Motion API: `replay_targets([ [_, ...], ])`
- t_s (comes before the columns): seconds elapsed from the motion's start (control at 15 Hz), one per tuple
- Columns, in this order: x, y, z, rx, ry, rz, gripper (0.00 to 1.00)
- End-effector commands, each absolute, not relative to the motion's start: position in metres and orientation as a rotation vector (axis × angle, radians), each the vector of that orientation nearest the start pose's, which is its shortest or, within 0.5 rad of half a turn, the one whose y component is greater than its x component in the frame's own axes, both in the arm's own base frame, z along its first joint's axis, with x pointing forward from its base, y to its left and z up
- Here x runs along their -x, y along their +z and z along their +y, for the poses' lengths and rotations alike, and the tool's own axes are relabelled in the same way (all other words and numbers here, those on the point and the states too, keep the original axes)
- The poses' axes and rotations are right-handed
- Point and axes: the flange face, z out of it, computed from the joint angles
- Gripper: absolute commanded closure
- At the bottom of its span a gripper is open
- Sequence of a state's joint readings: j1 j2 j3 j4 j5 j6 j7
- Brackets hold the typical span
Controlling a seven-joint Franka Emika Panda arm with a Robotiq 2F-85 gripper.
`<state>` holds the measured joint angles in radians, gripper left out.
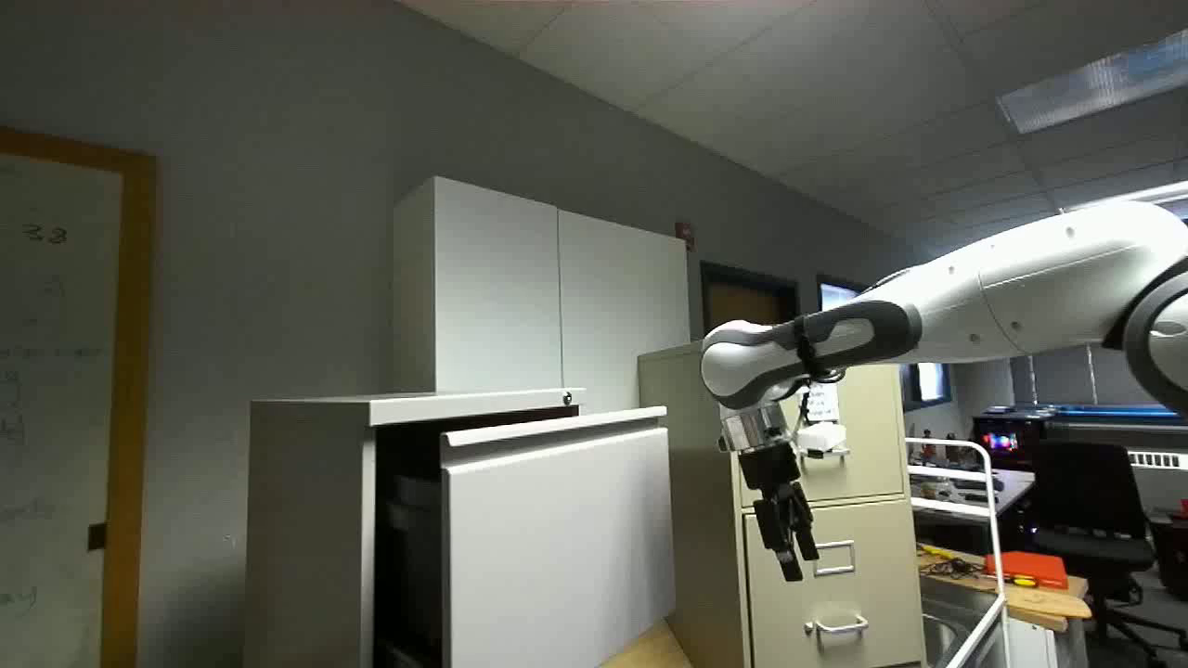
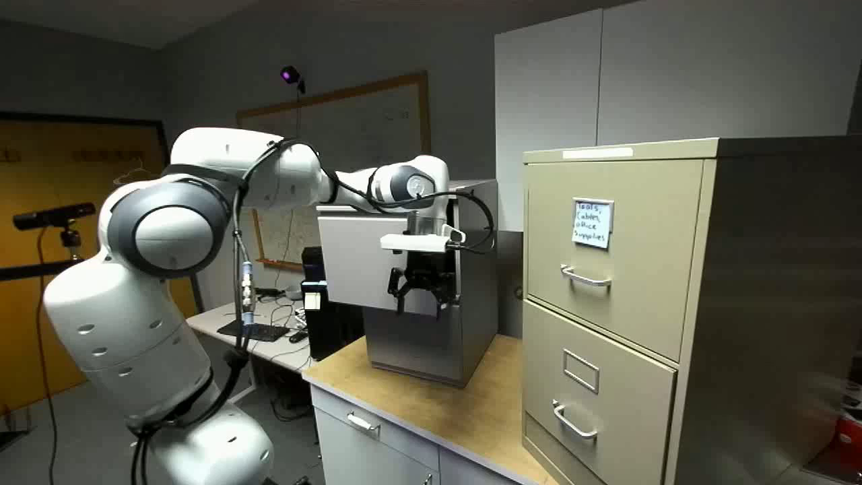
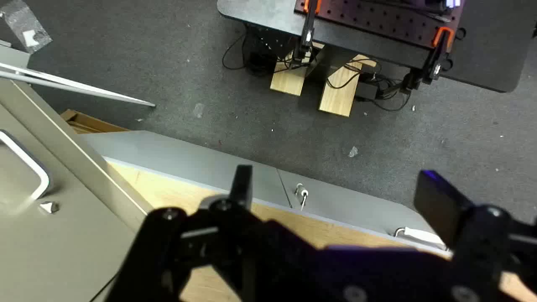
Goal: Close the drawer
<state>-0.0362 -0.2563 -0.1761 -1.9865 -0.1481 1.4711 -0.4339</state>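
The drawer (image 1: 561, 547) has a wide, plain light-grey front. It stands pulled out from its grey cabinet (image 1: 311, 529), and the dark inside shows in the gap behind the front. The drawer front (image 2: 363, 263) and the cabinet side (image 2: 479, 289) also show in an exterior view, partly covered by my arm. My gripper (image 1: 796, 555) hangs pointing down, out in front of the drawer front and apart from it. In an exterior view the gripper (image 2: 421, 306) overlaps the front's lower right part. In the wrist view the gripper (image 3: 335, 188) is open and empty; the drawer is out of that view.
A beige filing cabinet (image 1: 780, 594) with handles stands beside the drawer, close to my gripper; it also shows in the wrist view (image 3: 63, 235). A wooden counter (image 2: 431, 404) bears both cabinets. A white cupboard (image 1: 497, 288) stands behind. A white cart rail (image 1: 993, 520) is at right.
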Motion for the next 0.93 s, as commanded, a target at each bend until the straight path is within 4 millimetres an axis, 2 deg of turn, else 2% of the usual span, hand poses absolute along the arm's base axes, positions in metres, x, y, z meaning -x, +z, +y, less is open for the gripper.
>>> replay_targets([
  [0.0,-0.436,0.554,-0.119,3.104,0.443,-0.371,0.0],
  [0.47,-0.443,0.557,-0.118,3.129,0.394,-0.317,0.0],
  [0.87,-0.463,0.586,-0.094,3.196,0.147,-0.271,0.0],
])
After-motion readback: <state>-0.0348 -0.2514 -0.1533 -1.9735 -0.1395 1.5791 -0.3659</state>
